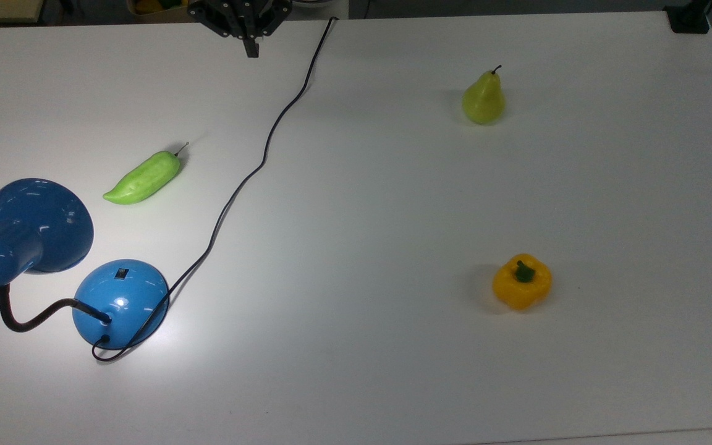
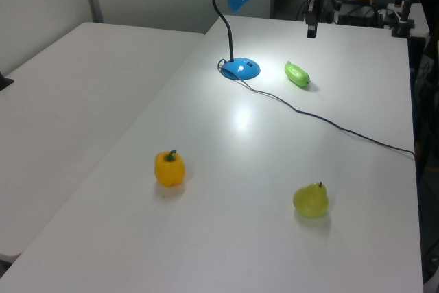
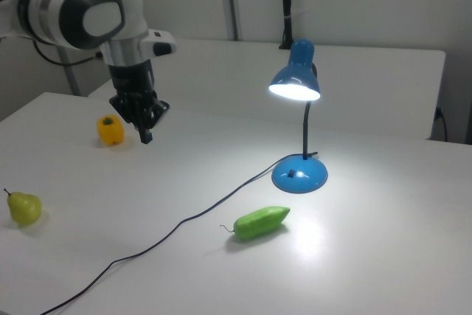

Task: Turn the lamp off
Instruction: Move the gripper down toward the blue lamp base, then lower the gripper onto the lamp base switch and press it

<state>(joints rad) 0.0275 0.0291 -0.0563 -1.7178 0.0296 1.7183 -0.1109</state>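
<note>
The blue lamp (image 1: 121, 300) stands at the top view's lower left, its flared shade (image 1: 38, 225) bent over on a black gooseneck. A small black switch (image 1: 121, 272) sits on the domed base. In the right view the shade (image 3: 295, 82) glows and lights the table around the base (image 3: 300, 173). The black cord (image 1: 257, 167) runs from the base to the table's far edge. My gripper (image 1: 251, 49) hangs shut and empty near that far edge, well away from the lamp. It also appears in the left view (image 2: 312, 31) and the right view (image 3: 146, 136).
A green chilli pepper (image 1: 143, 178) lies between the gripper and the lamp base. A green pear (image 1: 483, 97) and a yellow bell pepper (image 1: 521, 281) sit on the top view's right half of the white table (image 1: 362, 247).
</note>
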